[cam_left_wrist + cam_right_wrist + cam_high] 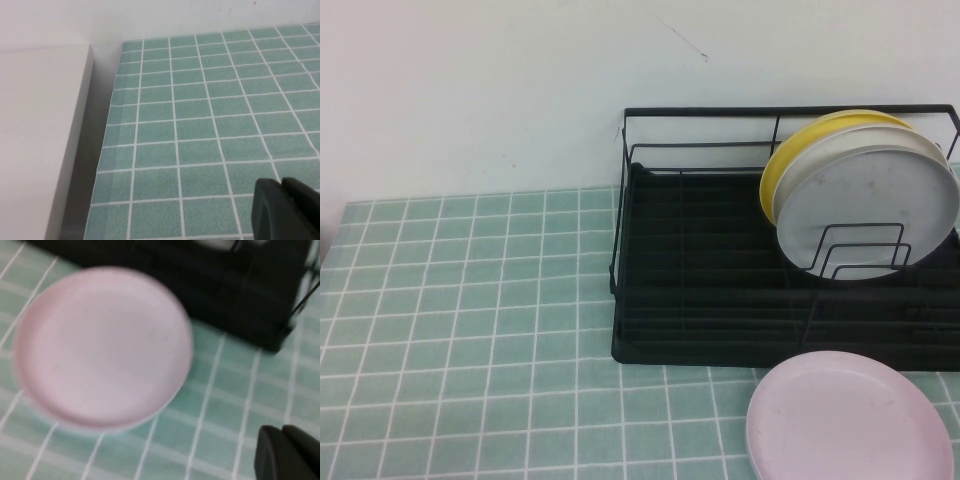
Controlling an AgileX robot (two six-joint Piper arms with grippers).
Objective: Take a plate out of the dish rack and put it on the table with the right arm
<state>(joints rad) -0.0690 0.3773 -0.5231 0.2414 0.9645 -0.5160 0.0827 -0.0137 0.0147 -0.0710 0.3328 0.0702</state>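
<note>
The pale pink plate [848,420] lies flat on the green tiled table [470,330], just in front of the black wire dish rack [720,300]. In the right wrist view the pink plate [102,347] lies on the tiles with the rack's tray [240,295] behind it. My right gripper [282,432] is shut and empty above the tiles, apart from the plate. My left gripper [282,184] is shut and empty over bare tiles [200,125]. Neither arm shows in the high view.
A grey plate [870,212], a white one and a yellow plate [790,150] stand upright in the rack's right end. A white block [40,140] lies beside the table's left edge. A white wall [520,90] rises behind the table.
</note>
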